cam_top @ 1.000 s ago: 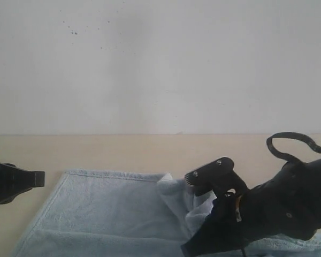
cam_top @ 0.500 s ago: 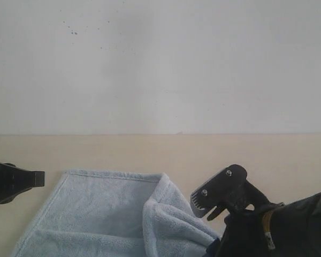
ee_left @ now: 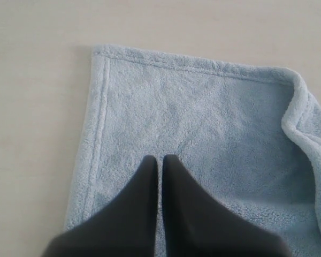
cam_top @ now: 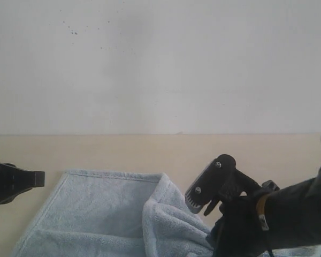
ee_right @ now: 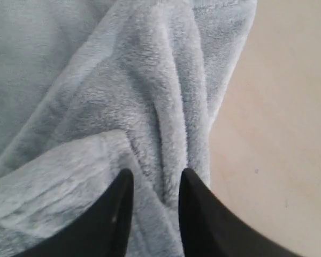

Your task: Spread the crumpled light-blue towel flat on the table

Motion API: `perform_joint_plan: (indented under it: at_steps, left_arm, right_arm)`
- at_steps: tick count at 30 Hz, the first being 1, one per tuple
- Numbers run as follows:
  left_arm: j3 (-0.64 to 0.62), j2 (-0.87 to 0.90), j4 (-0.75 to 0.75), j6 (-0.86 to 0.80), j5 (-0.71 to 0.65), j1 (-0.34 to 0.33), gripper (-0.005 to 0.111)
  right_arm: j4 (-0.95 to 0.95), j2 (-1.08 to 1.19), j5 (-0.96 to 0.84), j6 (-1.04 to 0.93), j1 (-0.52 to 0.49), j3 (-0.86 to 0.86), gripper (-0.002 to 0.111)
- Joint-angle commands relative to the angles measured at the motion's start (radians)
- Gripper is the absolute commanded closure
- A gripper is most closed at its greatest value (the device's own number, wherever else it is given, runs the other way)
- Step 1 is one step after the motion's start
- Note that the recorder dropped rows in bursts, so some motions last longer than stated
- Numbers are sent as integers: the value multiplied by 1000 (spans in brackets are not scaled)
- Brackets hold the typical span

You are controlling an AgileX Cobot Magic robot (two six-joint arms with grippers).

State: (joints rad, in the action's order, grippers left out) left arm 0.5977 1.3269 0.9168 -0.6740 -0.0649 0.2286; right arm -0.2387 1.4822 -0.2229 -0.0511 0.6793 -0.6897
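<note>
My right hand [ee_right: 156, 174] has its two fingers apart, astride a raised ridge of the towel [ee_right: 85, 85], with nothing clamped as far as I can see. My left hand [ee_left: 160, 159] is clenched empty over the flat part. The towel lies on the worktop [cam_top: 123, 152]. The side by my left hand is spread smooth, hem straight. The side by my right is bunched in folds and is what's left to pull out.

Pale-blue fluffy towel [cam_top: 96, 209] lay on beige table [cam_top: 123, 152]: flat under left gripper [ee_left: 159, 158], bunched in folds under right gripper [ee_right: 155, 176].
</note>
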Motion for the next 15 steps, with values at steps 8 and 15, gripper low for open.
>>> perform_joint_plan:
  at_steps: [8,15]
  left_arm:
    - [-3,-7,6,0,10,5,103]
    - [-3,-7,6,0,12,5,103]
  right_arm:
    - [-33,149,-95,-85,-80,-101,76]
    - [5,158,-107,-87,-80,-101,57]
